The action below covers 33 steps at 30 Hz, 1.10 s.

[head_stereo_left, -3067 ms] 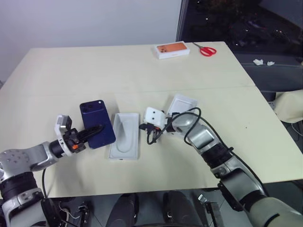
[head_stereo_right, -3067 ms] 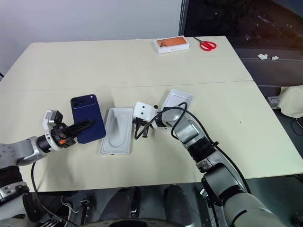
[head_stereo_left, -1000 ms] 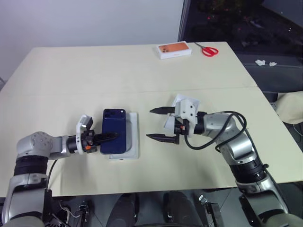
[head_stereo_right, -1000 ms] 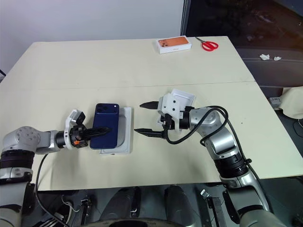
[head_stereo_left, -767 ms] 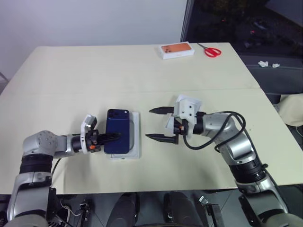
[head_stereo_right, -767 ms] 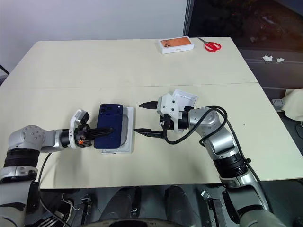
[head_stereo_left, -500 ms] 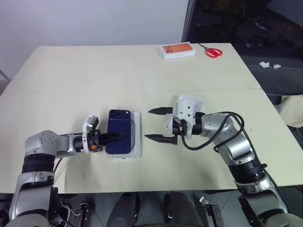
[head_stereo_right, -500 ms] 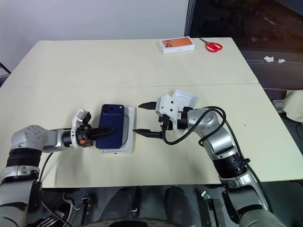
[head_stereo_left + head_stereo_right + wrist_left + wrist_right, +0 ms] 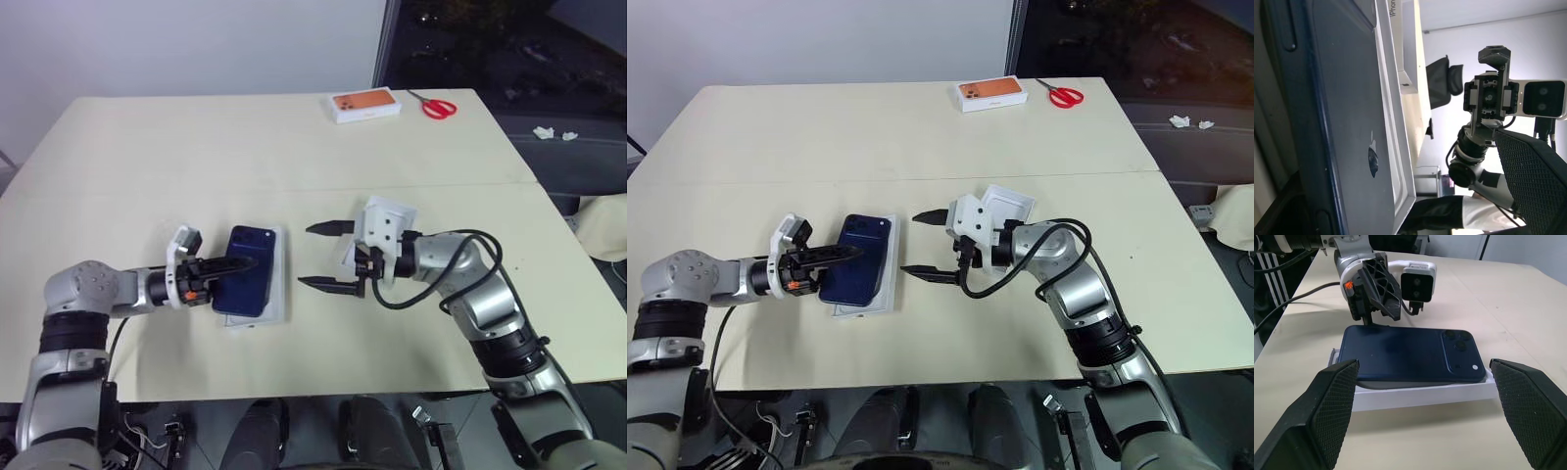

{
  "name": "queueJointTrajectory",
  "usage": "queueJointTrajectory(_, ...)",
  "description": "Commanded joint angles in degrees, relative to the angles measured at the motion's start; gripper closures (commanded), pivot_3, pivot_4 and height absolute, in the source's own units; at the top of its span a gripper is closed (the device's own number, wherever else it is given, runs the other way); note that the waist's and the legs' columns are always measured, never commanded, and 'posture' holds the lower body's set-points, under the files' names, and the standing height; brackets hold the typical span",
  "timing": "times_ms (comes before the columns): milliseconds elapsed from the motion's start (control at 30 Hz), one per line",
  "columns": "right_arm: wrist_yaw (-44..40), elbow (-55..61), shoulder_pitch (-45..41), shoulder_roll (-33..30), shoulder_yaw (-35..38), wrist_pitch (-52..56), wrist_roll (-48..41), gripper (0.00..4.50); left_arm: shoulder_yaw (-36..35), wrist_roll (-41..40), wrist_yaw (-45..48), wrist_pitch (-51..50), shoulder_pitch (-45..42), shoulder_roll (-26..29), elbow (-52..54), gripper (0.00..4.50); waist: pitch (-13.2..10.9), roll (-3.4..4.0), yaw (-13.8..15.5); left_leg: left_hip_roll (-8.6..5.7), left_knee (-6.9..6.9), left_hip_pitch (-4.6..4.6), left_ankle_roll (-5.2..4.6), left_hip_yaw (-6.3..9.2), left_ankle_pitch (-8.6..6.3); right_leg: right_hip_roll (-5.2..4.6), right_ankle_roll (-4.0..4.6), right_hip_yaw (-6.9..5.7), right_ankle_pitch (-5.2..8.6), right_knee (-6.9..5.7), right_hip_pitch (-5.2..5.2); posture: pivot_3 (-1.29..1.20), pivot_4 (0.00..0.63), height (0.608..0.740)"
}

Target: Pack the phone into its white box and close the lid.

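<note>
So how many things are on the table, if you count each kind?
Phones: 1, the phone
Open white box parts: 2, the white box and the lid
Orange-topped boxes: 1, the orange-topped box
Scissors: 1, the red scissors
Total: 5

Bare table [image 9: 196, 157] spreads across the far half, with an orange-topped box [image 9: 365, 105] and red scissors [image 9: 435, 105] at the far right edge (well clear of the middle). Centre-left, the phone [image 9: 860, 272] lies over the white box [image 9: 884, 300]. A narrow strip of open tabletop separates it from the right gripper [image 9: 924, 241], whose fingers stand wide apart.
</note>
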<state>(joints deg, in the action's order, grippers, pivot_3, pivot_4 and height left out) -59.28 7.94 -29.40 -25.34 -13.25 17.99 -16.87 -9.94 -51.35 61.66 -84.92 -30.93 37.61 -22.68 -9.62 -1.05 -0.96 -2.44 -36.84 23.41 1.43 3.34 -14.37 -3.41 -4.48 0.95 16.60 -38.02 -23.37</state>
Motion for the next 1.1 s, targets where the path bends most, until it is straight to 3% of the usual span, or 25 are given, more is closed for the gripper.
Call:
queueJointTrajectory(33,-0.1,0.4,-1.6,0.6,0.0,-1.6,0.1,0.00,-2.3,-1.7,-0.8,-1.7,0.5,0.9,3.2,0.03,0.0,0.00,0.0,0.00,0.00,0.00,0.00,0.00,0.00,0.00,0.00,0.01,0.00,0.00,0.00,0.00,0.150,0.740)
queueJointTrajectory(467,-0.1,-0.7,-2.6,1.7,-0.6,-2.2,0.2,0.00,-9.6,-4.1,-10.7,-7.4,0.5,-3.1,12.1,0.03,0.0,-0.03,0.1,-0.01,-0.07,0.04,-0.04,0.00,-0.02,0.00,0.00,0.00,0.00,0.00,0.00,0.00,0.150,0.740)
queueJointTrajectory(1100,-0.1,-1.9,-2.8,2.2,-1.1,-3.4,1.2,0.00,-8.7,-7.2,-11.6,-7.1,4.1,4.1,17.4,0.03,0.0,-0.01,0.0,-0.02,-0.08,0.04,-0.05,0.00,-0.05,-0.04,0.00,0.00,0.00,0.02,0.00,0.00,0.150,0.740)
